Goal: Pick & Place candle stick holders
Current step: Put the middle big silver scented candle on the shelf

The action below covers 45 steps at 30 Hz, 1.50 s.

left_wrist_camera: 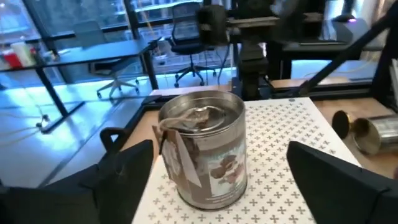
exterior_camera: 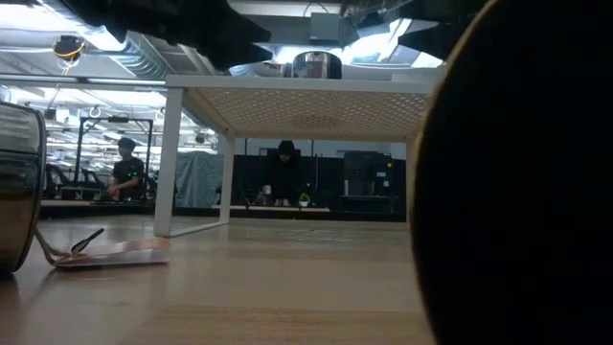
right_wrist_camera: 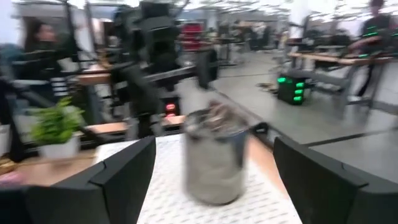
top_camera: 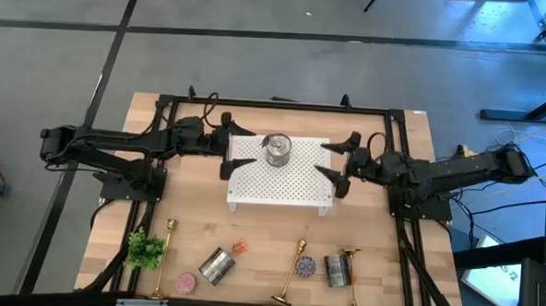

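— What does your left side have?

— My left gripper (top_camera: 229,151) hangs at the left edge of the white perforated shelf (top_camera: 294,193), its fingers (left_wrist_camera: 121,168) spread wide with nothing between them. Just ahead of them, untouched, a silver tin (left_wrist_camera: 205,149) stands upright on the shelf, with a paper tag hanging at its front.

— And the right?

— My right gripper (top_camera: 339,165) sits at the shelf's right edge, facing the same tin from the other side. Its fingers (right_wrist_camera: 124,171) are also wide apart and empty.

— Where are the candle stick holders?

— All down on the desk (top_camera: 411,159) along its near edge, well apart from both grippers. Left to right: one gold holder (top_camera: 164,257) lies beside the small green plant (top_camera: 145,250); a second one (top_camera: 293,272) lies tilted near the middle, next to a small purple candle (top_camera: 308,264); a third (top_camera: 351,278) lies just right of a tin on its side (top_camera: 334,269).

— Anything else down there?

— Another tin on its side (top_camera: 216,265) and a pink candle (top_camera: 187,283), between the first two holders.
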Available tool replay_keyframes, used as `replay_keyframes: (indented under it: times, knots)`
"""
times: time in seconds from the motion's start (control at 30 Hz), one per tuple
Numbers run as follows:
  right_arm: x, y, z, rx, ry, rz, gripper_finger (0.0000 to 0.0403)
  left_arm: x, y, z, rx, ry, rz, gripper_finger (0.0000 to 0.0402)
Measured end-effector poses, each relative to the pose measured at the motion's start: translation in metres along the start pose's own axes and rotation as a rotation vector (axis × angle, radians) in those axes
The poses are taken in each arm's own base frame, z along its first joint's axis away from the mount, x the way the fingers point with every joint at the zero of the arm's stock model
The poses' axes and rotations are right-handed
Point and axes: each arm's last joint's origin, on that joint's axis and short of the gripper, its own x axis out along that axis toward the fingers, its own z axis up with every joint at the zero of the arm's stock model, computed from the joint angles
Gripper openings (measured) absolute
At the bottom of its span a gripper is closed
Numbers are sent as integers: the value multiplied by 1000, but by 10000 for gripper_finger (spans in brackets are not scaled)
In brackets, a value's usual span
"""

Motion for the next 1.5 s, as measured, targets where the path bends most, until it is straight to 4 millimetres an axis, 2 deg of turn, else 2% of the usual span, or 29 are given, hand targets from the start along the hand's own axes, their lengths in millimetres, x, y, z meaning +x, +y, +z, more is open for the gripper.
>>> replay_keyframes:
  times: [0.13,0.27,0.43,0.7,1.03,1.37,1.5]
  knots:
    - [7,-16,10,4,39,-68,328,-6,9,-4,6,54,8,297]
    - [14,-25,17,73,147,18,328,-12,18,-16,-32,171,45,240]
    - [29,-25,11,102,284,151,312,-11,24,-25,-62,165,-11,156]
    - [51,-23,8,46,332,142,259,-10,27,-21,-56,113,-9,13]
    - [52,-22,11,106,329,133,199,8,25,-37,-68,183,-31,2]
    - [53,-22,8,115,345,125,84,20,26,-43,-76,157,-62,1]
    - [53,-24,6,131,359,49,49,20,26,-39,-79,124,-58,3]
